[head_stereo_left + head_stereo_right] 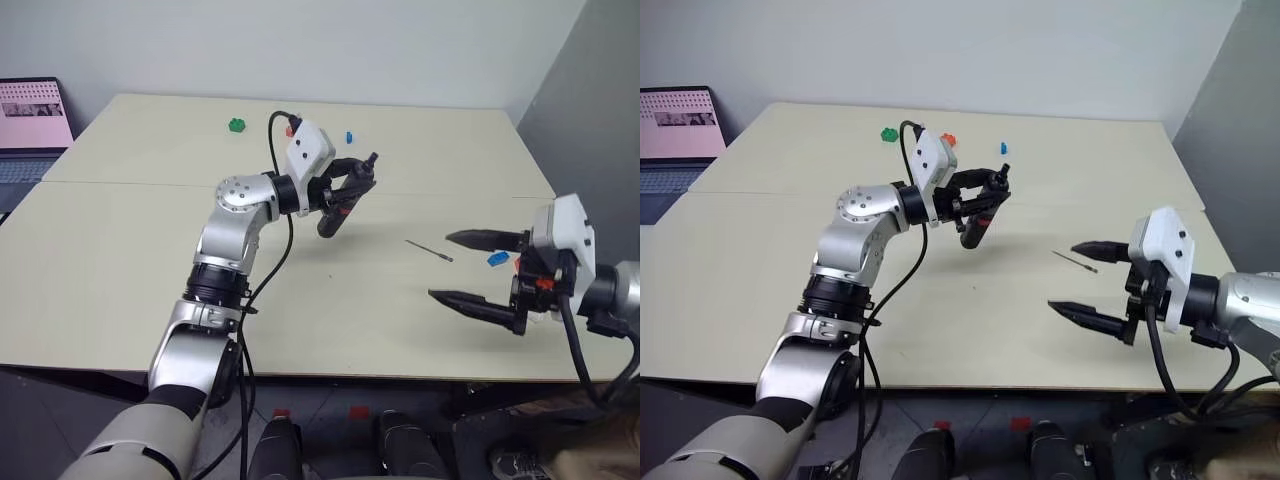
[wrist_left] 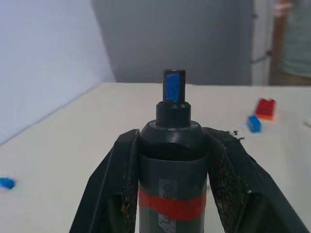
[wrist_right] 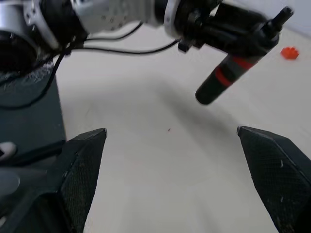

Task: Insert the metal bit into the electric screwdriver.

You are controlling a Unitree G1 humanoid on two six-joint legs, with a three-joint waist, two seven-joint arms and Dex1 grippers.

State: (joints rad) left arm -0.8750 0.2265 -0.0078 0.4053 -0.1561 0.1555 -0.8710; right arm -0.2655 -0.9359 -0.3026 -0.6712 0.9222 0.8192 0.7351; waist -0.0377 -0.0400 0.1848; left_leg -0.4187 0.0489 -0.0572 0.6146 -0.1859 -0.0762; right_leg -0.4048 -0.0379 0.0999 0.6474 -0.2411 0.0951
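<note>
My left gripper [image 1: 357, 178] is shut on the electric screwdriver [image 1: 338, 206], a slim black tool with a red band, held tilted above the middle of the table. In the left wrist view the electric screwdriver [image 2: 173, 160] sits between both fingers, its narrow black tip, with a blue patch, pointing up. The metal bit [image 1: 430, 250], a thin grey rod, lies flat on the table to the right of the screwdriver. My right gripper [image 1: 470, 270] hovers open near the table's right front edge, just right of the bit, nothing between its fingers. From the right wrist, the screwdriver [image 3: 232, 73] hangs ahead of the right fingers.
Small toy bricks lie about: a green one [image 1: 237, 125], a red one [image 1: 949, 139] and a blue one [image 1: 349, 137] at the back, another blue one [image 1: 497, 259] by my right gripper. A laptop [image 1: 30, 135] stands off the table's left. The table's front edge [image 1: 300, 375] is close.
</note>
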